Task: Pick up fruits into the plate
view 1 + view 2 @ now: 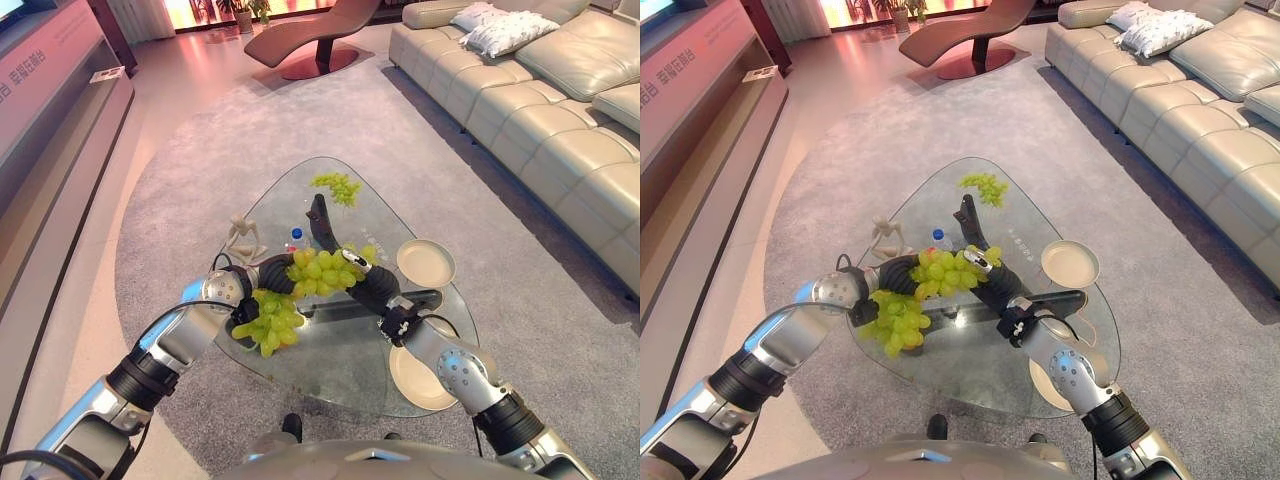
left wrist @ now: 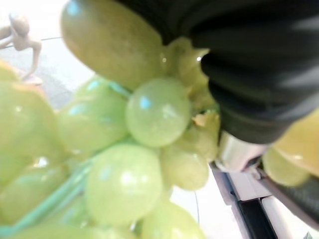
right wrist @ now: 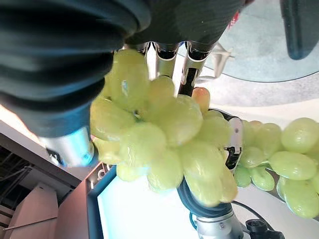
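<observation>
A large bunch of green grapes [image 1: 320,268] hangs in the air above the middle of the glass table [image 1: 350,370], between the two hands. The right hand [image 1: 362,275] comes in from the right and is closing on the upper part of the bunch; in the right wrist view its fingers [image 3: 167,54] reach over the grapes but are not yet closed around them, the fruit packed against the palm. The left hand [image 1: 268,275] meets the bunch from the left side, its dark cover pressed against the grapes. In the left wrist view the grapes [image 2: 149,112] crowd right up against the dark cover [image 2: 254,64], and the left fingers are closed on them. A lower cluster of grapes [image 1: 268,322] dangles beneath the left hand, over the table's left part.

A second, smaller bunch of grapes [image 1: 337,186] lies on the far end of the table, well apart from the held one. Two cream plates sit on the right side: one plate [image 1: 426,262] further back near the right edge, another plate [image 1: 415,382] nearer, partly hidden by the right arm. A pale figurine [image 1: 243,236] stands on the table's left part, with a small bottle with a blue cap [image 1: 296,238] just beside it and a dark curved object [image 1: 320,222] behind the held bunch. The table stands on a grey rug [image 1: 180,180], with a beige sofa [image 1: 540,110] to the right.
</observation>
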Controlling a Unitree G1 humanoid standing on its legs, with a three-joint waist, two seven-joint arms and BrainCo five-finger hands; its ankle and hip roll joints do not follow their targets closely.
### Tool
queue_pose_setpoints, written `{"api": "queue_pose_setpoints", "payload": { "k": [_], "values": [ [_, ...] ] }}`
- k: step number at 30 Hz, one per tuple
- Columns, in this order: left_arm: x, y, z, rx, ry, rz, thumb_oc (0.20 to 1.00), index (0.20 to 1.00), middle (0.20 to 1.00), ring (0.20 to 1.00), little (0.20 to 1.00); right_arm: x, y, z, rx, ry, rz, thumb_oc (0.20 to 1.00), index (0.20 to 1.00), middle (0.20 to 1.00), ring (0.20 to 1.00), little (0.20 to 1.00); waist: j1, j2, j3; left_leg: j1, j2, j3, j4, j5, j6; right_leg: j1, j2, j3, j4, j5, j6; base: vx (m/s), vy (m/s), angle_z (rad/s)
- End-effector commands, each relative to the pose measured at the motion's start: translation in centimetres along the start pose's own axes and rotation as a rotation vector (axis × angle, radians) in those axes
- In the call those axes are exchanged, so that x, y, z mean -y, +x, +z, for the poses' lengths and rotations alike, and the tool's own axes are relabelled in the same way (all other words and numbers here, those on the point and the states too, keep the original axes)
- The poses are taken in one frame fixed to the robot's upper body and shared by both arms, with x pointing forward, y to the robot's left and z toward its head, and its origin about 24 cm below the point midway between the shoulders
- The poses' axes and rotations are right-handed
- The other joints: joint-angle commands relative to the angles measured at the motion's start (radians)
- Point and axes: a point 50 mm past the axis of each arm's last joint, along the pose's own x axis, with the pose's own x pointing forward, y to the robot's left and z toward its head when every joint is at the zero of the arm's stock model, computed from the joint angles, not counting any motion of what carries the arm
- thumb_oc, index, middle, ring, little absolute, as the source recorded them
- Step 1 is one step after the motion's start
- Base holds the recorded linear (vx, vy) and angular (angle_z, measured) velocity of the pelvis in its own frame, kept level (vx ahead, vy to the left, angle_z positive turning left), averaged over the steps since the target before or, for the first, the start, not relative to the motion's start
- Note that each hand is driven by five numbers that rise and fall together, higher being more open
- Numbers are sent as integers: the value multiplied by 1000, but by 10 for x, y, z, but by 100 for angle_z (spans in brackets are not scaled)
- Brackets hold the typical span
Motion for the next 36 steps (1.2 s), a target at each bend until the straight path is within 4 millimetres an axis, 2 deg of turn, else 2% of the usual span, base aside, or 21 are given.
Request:
{"api": "queue_pose_setpoints", "payload": {
  "k": [1,36],
  "values": [
    [-44,-1,41,125,130,149,200,200,200,200,200,-57,14,10,57,28,277,200,200,200,200,200,-5,-36,-16,64,-76,65,13,-132,58,-15,12,40,4,2,20,0,0,0],
    [-43,-1,40,121,119,131,200,200,200,200,200,-54,13,16,84,12,268,200,200,200,200,200,-5,-36,-16,64,-75,68,9,-130,57,-20,12,35,4,6,23,0,0,0]
  ]
}}
